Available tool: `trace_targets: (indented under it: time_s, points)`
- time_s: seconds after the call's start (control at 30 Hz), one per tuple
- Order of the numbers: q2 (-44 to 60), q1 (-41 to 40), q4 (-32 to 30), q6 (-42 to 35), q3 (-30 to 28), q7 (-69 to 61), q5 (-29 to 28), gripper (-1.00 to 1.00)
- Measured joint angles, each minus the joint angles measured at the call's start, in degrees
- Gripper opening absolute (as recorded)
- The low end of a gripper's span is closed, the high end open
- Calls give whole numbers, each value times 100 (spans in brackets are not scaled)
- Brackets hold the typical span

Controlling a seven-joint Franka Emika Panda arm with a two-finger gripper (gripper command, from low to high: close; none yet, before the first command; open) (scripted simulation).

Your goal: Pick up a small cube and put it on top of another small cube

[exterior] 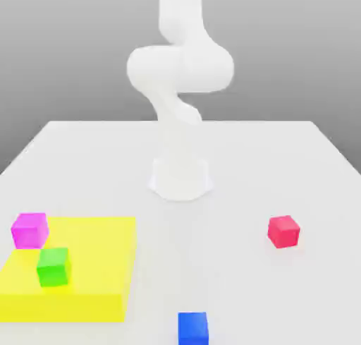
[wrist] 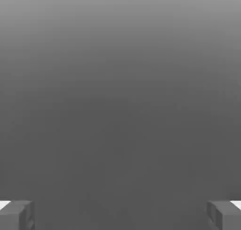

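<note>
Four small cubes lie on the white table in the exterior view. A magenta cube [exterior: 29,230] sits at the back corner of a flat yellow slab [exterior: 92,266], and a green cube [exterior: 53,267] rests on the slab. A red cube [exterior: 283,231] stands toward the exterior view's right. A blue cube [exterior: 192,328] lies at the front edge of the picture. In the hand view my gripper [wrist: 120,215] is open, its two grey fingertips [wrist: 16,215] wide apart with nothing between them, facing plain grey background.
The white arm's base [exterior: 180,178] stands at the middle of the table [exterior: 282,160], and its upper links rise out of the picture. The yellow slab covers the front part on the exterior view's left.
</note>
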Motion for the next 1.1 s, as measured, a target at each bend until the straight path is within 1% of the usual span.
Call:
trace_targets:
  time_s: [0.87, 1.03, 1.07, 1.1]
  points:
    - [5435, 72, -646, 2065, 121, 75, -93, 0]
    - [6474, 98, -507, 2791, 93, 112, -141, 0]
    - [6633, 106, -475, 2915, 84, 117, -147, -100]
    - [6633, 106, -475, 2915, 84, 117, -147, -100]
